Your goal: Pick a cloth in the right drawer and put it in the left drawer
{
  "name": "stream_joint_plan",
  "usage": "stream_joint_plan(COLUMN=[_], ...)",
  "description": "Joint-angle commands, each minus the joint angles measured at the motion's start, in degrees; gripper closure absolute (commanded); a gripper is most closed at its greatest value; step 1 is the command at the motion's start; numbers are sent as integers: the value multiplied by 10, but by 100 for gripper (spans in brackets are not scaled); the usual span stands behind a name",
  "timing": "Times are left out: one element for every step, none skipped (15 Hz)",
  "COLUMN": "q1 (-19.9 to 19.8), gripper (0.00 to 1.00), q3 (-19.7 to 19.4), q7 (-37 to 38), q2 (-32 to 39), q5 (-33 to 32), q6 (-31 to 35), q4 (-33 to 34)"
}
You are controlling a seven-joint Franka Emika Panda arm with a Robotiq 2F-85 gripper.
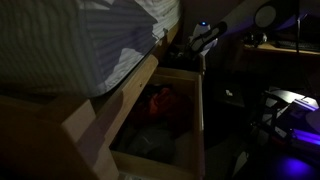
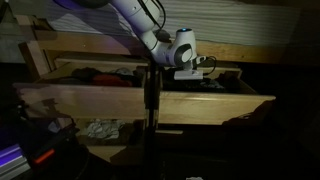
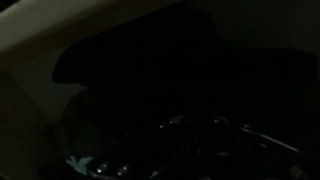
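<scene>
A very dim room. In an exterior view the robot arm reaches down from the upper left, and its gripper (image 2: 204,68) hangs just above the open top of a long wooden drawer (image 2: 200,105), toward one end. It is too dark to tell whether the fingers are spread or pressed together, and the wrist view is almost black. A heap of dark and reddish clothes (image 2: 100,72) lies in the neighbouring drawer, apart from the gripper, and a pale cloth (image 2: 100,128) lies in a lower compartment. In an exterior view a red cloth (image 1: 160,102) sits deep in a drawer beneath an overhanging striped mattress (image 1: 90,40). Which drawer counts as the right one cannot be told. Likely risks: a descent guided by so little light could strike the drawer wall. The fingers could also gather several garments at once, or a lifted cloth could trail and snag on the rim.
</scene>
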Motion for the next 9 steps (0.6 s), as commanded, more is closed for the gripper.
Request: stream_joint_plan(q1=[-35, -40, -48, -56, -64, -71, -72, -73, -73], gripper=[98, 98, 98, 98, 98, 98, 98, 98, 98], q3=[51, 58, 66, 75, 77, 76, 71, 67, 63], q7=[-77, -87, -98, -112, -118, -118, -109, -104, -95], q2=[-73, -88, -104, -119, -144, -163, -187, -211, -235], q5=[11, 13, 17, 21, 23, 25, 22, 19, 15], q6=[-72, -102, -136, -171, -199, -219, -235, -246, -250], q4=[-31, -31, -33, -32, -46, -53, -62, -71, -82])
